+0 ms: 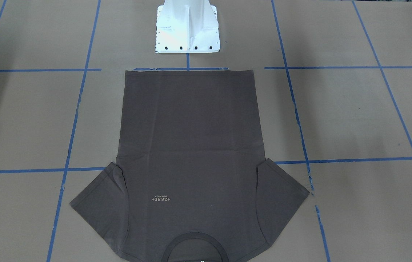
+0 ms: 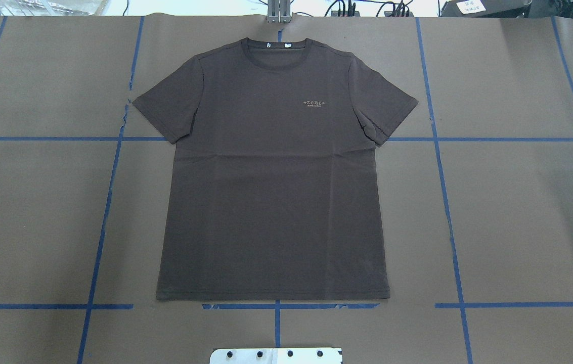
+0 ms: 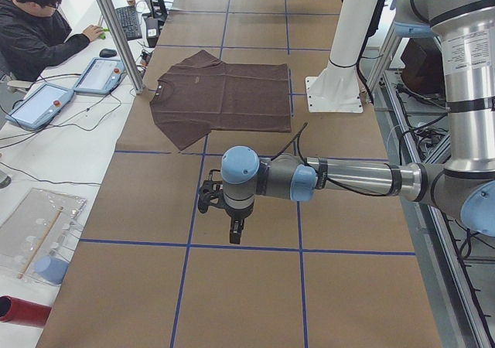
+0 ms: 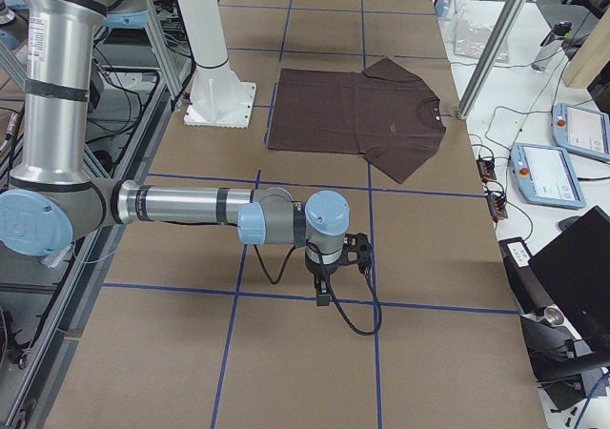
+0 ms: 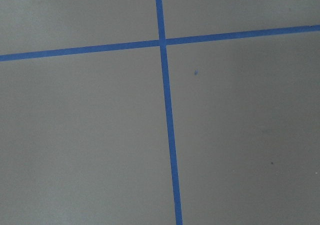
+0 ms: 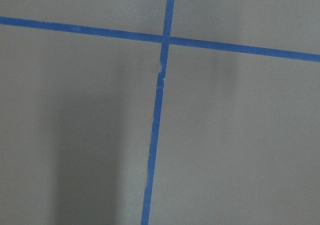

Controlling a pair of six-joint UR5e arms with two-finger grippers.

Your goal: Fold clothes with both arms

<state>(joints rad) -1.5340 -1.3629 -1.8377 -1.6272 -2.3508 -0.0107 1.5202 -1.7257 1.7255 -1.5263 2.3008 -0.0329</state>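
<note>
One dark brown-grey T-shirt (image 2: pixel 271 192) lies flat and face up in the middle of the bench (image 2: pixel 519 212). Its collar (image 2: pixel 276 50) is on the side far from the robot, its hem (image 2: pixel 271 294) is nearest the white pedestal (image 1: pixel 187 27), and both sleeves (image 2: pixel 165 108) are spread out. A small pale logo (image 2: pixel 316 103) sits on the chest.

It looks like thin cotton: light and limp, likely to drape and crease once an edge is lifted, with nothing stiff to push against. Sensible holds would be a shoulder seam and the hem corner on the same side, one per arm, pinching the cloth alone off the paper-covered top.

Blue tape lines (image 2: pixel 448 202) grid the surface. I see no obstacle between either arm and the shirt. The left pincer (image 3: pixel 234 230) hangs pointing down over bare bench, well apart from the garment, and the right pincer (image 4: pixel 323 291) does likewise at the opposite end. Whether either is apart or together I cannot tell, since the wrist cameras show only tape and paper. A person (image 3: pixel 35 31) sits beyond the collar end beside two pendants (image 3: pixel 100 75), off the working area.
</note>
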